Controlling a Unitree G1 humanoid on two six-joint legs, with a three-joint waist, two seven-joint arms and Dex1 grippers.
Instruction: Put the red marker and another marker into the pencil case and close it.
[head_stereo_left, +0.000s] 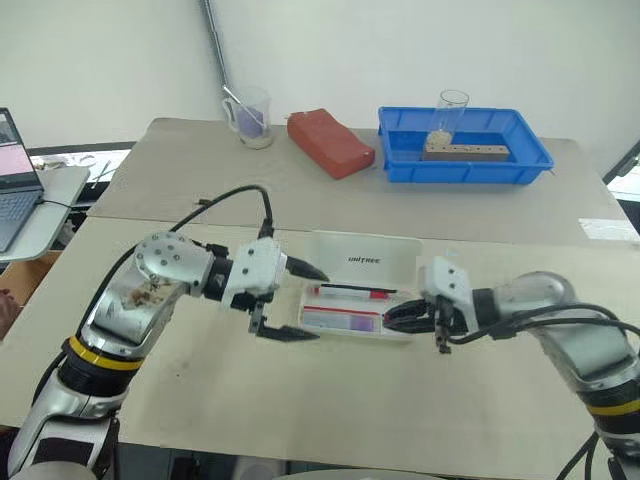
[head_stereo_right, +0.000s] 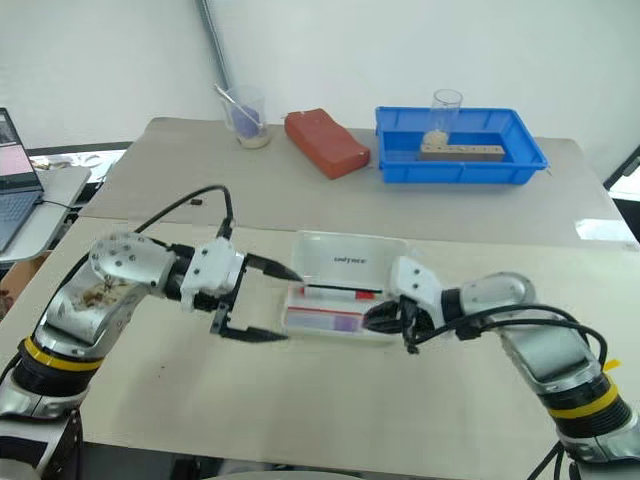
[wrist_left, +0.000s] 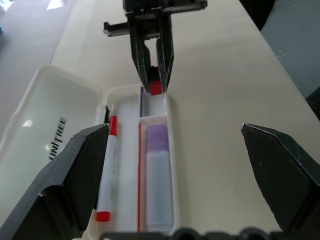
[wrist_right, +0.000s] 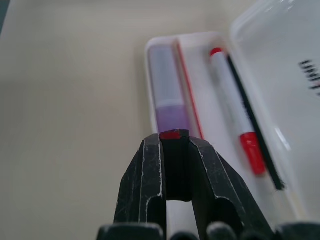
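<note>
Pencil case (head_stereo_left: 350, 290) sits mid-table, lid open toward the back, w/ red marker (head_stereo_left: 350, 292) in rear slot & purple-and-white item (head_stereo_left: 340, 320) in front slot. Tray (head_stereo_left: 400, 160), pouch (head_stereo_left: 330, 142) & cup (head_stereo_left: 250, 117) along far edge; laptop (head_stereo_left: 15, 190) off to left.

Two markers (wrist_left: 107, 170) (perhaps more), one case (wrist_left: 45, 120)

we can read only one text: the word "unitree", printed in small black capital letters on the open hinged lid of the flat translucent frosted-white plastic pencil case (head_stereo_left: 362, 258). in the left wrist view we see the end of it, "nitree", running sideways on the lid. in the right wrist view only the first letters, "uni", are visible at the picture's edge. we find no other readable label, number or sign.
</note>
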